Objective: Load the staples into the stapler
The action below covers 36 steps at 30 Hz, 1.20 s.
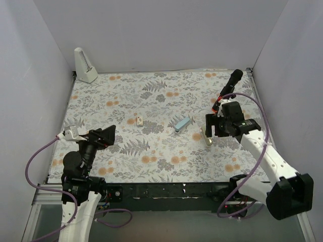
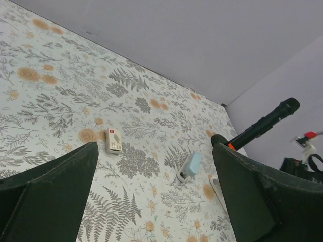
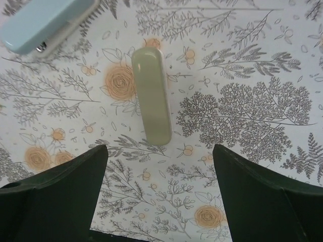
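The light-blue stapler (image 1: 182, 124) lies closed on the flowered cloth near the middle; it also shows in the left wrist view as the stapler (image 2: 190, 167) and at the top left of the right wrist view as the stapler (image 3: 43, 21). The small beige box of staples (image 1: 140, 120) lies to its left, and appears as the staples box (image 2: 113, 140) ahead of the left fingers. My left gripper (image 1: 108, 135) hovers open at the left, well short of both. My right gripper (image 1: 208, 132) hangs open over the right side, its fingers empty, just short of the olive bar.
An olive-gold bar (image 3: 151, 95) lies right of the stapler, directly ahead of the right fingers. A white metronome-shaped object (image 1: 86, 65) stands at the back left corner. A black and orange tool (image 1: 228, 86) leans at the back right. White walls enclose the cloth.
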Tool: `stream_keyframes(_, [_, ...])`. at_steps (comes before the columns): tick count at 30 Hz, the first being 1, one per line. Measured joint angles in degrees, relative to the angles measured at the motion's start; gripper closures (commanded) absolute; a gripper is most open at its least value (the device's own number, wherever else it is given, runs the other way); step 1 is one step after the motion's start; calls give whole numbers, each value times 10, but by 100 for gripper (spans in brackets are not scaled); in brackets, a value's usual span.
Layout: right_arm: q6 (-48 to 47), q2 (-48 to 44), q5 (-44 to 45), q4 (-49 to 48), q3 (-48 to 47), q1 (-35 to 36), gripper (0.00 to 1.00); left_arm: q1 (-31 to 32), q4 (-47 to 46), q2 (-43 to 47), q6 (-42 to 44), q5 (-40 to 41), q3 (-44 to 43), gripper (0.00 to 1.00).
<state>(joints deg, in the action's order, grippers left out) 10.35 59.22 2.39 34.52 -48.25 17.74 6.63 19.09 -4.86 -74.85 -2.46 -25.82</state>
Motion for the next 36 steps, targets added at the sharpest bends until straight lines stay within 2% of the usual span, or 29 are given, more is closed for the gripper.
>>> stream_keyframes(4, [1,90,9,27,-17,19,12,9,-5,12,8,-22,11,2])
stream_keyframes(11, [-2,221,35,31,-88,45,28,24,-16,31,21,-32,11,2])
stream_keyframes(18, [-14,313,46,34,-168,45,34,29,-17,40,24,-36,11,2])
stream_keyframes(25, [-21,381,49,37,-204,46,36,29,-18,42,24,-38,11,2])
stream_keyframes(27, [-25,394,50,41,-206,48,39,29,-18,42,24,-38,11,2])
stream_keyframes(36, [-35,414,50,48,-207,53,43,29,-21,42,24,-41,11,2])
